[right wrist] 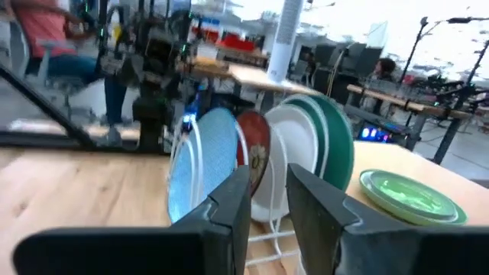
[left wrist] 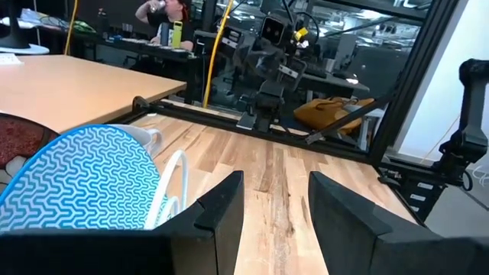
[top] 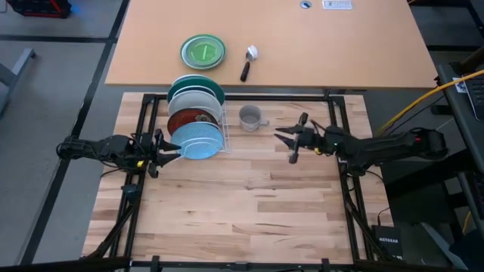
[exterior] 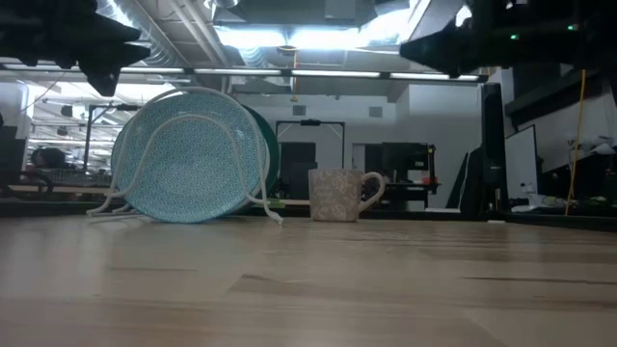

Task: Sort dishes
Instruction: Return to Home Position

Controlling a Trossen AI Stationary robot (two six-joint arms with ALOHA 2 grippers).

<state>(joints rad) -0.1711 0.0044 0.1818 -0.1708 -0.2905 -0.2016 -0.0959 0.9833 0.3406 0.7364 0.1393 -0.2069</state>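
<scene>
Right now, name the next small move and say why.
Probably draw the left gripper straight back from the light blue plate: its open, empty fingers sit right beside it, and it already stands in the rack. The right gripper moves apart.

Wooden table (top: 249, 204) bears wire rack (top: 224, 134) and mug (top: 250, 118) (apparently speckled).

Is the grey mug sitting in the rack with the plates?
No. In the high view, the grey mug stands upright on the wooden table beside the white wire rack, outside its wires.
</scene>
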